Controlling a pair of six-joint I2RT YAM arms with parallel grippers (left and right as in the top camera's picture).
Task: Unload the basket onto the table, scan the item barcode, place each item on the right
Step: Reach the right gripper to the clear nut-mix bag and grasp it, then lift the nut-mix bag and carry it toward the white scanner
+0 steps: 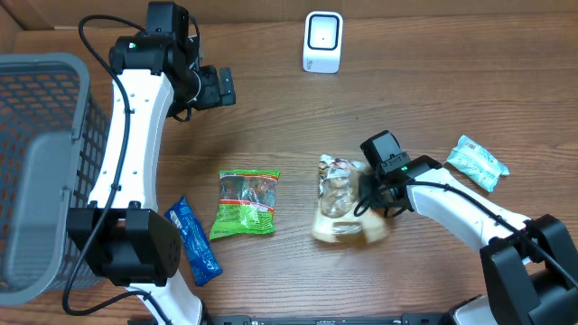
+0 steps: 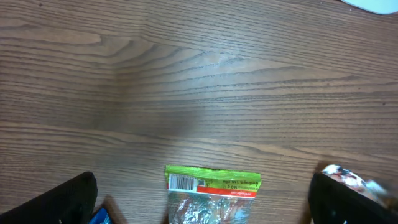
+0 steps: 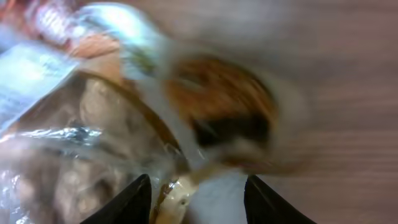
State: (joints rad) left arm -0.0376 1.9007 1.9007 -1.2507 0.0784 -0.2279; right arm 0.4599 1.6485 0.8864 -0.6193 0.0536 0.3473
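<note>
Item 1, nearest lens: clear snack bag, blurred, fills the right-wrist view; sits centre-right in overhead. My right gripper pinches its edge betw. both fingers, prob. to lift it and turn the barcode toward the white scanner, top centre. Left gripper: jaws wide open, empty, upper left. Green packet: flat on table, centre.

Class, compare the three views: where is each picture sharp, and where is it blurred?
Overhead: sharp throughout, except the bag, which is smeared. Left wrist: crisp, with the barcode on the green packet clearly outlined. Right wrist: the bag is badly blurred, with bright glare on its film.
</note>
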